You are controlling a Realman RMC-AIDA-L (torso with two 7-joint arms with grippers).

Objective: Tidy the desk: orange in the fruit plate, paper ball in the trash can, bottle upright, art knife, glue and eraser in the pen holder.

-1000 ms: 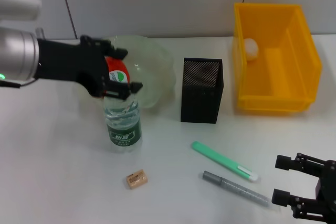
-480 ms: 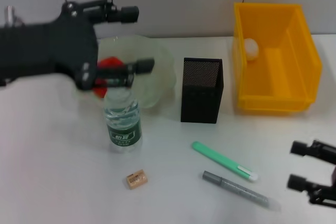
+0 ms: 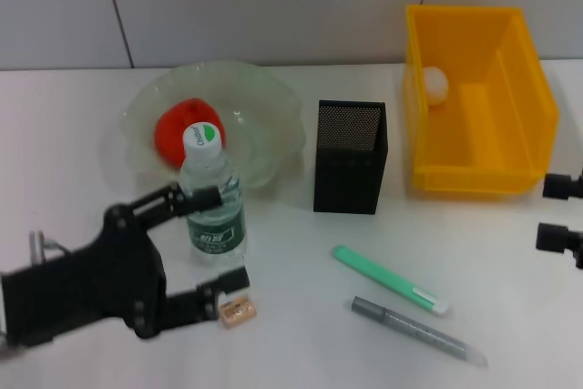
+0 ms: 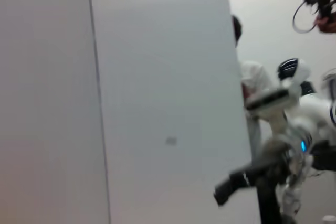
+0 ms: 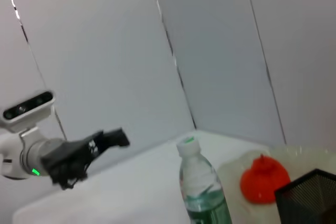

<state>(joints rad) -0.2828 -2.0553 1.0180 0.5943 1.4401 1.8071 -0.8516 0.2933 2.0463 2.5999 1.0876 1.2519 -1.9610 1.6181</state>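
The bottle (image 3: 211, 199) stands upright on the table, white cap on top, just in front of the fruit plate (image 3: 271, 97). The orange (image 3: 182, 130) lies in that plate. My left gripper (image 3: 231, 236) is open at the lower left, its fingers spread in front of the bottle's lower half and holding nothing. The eraser (image 3: 240, 312) peeks out under the lower finger. The green art knife (image 3: 387, 280) and grey glue pen (image 3: 417, 329) lie right of it. The pen holder (image 3: 350, 158) stands mid-table. The paper ball (image 3: 436, 84) sits inside the trash can (image 3: 480, 166). My right gripper (image 3: 554, 212) is open at the right edge.
The right wrist view shows the bottle (image 5: 202, 190), the orange (image 5: 264, 180), a corner of the pen holder (image 5: 311, 196) and my left gripper (image 5: 89, 153) farther off. The left wrist view shows a wall panel, a person and another robot. A tiled wall backs the table.
My left gripper has swung from the bottle's cap to the lower left. The bottle stays upright. My right gripper has drifted toward the right edge.
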